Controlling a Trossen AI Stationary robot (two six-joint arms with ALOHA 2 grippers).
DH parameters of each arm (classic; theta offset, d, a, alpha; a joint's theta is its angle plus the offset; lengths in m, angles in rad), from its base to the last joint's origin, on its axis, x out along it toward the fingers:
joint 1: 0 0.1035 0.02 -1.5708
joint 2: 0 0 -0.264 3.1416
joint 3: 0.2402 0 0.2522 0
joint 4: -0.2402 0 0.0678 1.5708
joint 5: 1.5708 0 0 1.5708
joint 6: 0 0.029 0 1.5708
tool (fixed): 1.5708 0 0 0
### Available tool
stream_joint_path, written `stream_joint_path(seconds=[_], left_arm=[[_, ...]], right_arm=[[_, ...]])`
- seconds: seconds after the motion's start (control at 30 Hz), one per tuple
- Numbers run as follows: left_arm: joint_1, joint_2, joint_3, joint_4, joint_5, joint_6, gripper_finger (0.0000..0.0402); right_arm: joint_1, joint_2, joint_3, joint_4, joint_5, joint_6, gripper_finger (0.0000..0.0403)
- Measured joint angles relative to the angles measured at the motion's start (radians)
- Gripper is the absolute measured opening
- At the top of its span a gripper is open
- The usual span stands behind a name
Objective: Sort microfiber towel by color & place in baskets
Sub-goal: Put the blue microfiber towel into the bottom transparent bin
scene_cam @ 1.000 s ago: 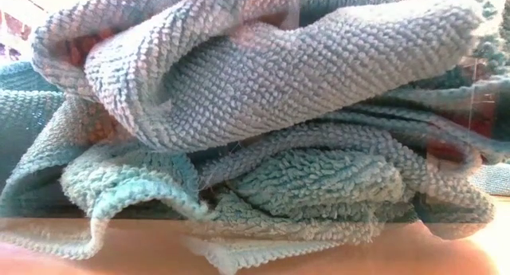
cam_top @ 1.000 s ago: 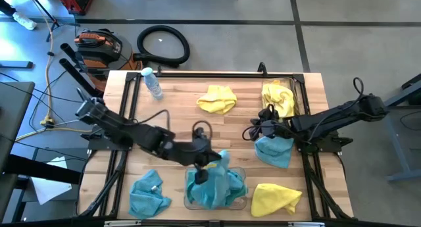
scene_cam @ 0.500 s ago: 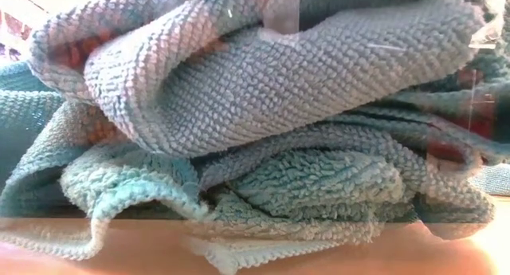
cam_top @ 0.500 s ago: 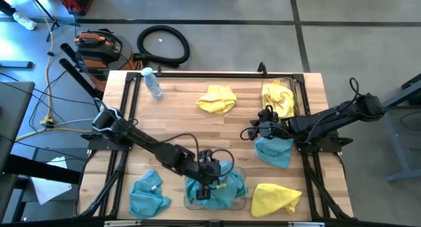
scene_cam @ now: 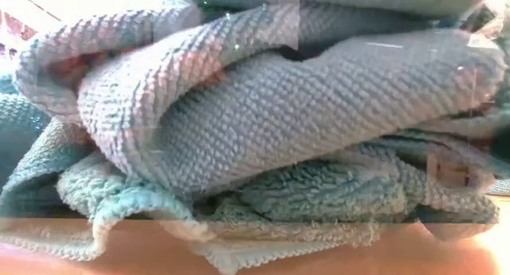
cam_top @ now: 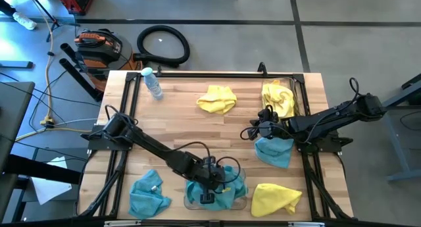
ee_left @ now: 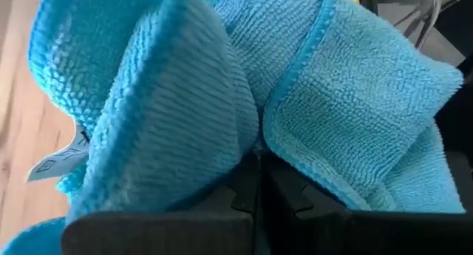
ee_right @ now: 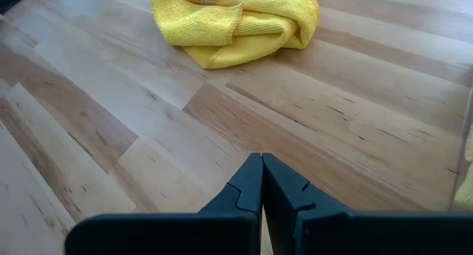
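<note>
Two clear bins sit on the wooden table (cam_top: pixel 177 122). Nearest, at the front edge, the front basket (cam_top: pixel 240 199) holds a heap of teal towels (cam_top: pixel 227 186), and the left gripper (cam_top: pixel 206 196) is pushed down into that heap with its fingers pressed together; a teal towel is caught between them. Only the left wrist view shows this: the dark fingers (ee_left: pixel 236 199) close on folds of the cloth, one side ribbed, the other looped and fuzzy, with a stitched hem and a small white tag. The low view is filled by those folded layers (scene_cam: pixel 263 131) seen through the bin's see-through wall.

Flanking the bin lie a crumpled teal towel (cam_top: pixel 146 192) and a yellow towel (cam_top: pixel 275 198), both on bare wood. Farther back another teal towel (cam_top: pixel 275 152) lies just beside the right gripper (cam_top: pixel 251 132), which hovers over the planks, fingers shut and empty; its wrist view faces the far yellow towel (ee_right: pixel 235 20). Beyond, the back basket (cam_top: pixel 297 89) holds a yellow heap (cam_top: pixel 278 97), and a water bottle (cam_top: pixel 152 82) stands at the far left corner
</note>
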Motion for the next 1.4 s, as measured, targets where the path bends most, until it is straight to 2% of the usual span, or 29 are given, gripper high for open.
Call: stream_joint_path(seconds=[0.2,0.37,0.6,1.2,1.4], left_arm=[[0.002,0.01,0.0,0.001,0.012,0.015,0.0013],[0.003,0.008,0.0,0.004,0.018,0.079,0.0049],[0.018,0.008,0.0,0.005,0.019,0.094,0.0095],[0.05,-0.117,-0.002,-0.075,0.014,0.265,0.0097],[0.07,-0.19,-0.083,-0.017,0.048,0.316,0.0097]], right_arm=[[0.0,0.0,0.0,0.0,-0.001,-0.002,0.0],[0.0,0.0,-0.001,0.001,-0.001,-0.003,0.0],[0.0,0.0,-0.001,0.001,-0.001,-0.003,0.0],[0.0,0.001,-0.002,0.0,-0.005,-0.029,0.0],[0.0,0.001,-0.002,0.0,-0.004,-0.029,0.0]])
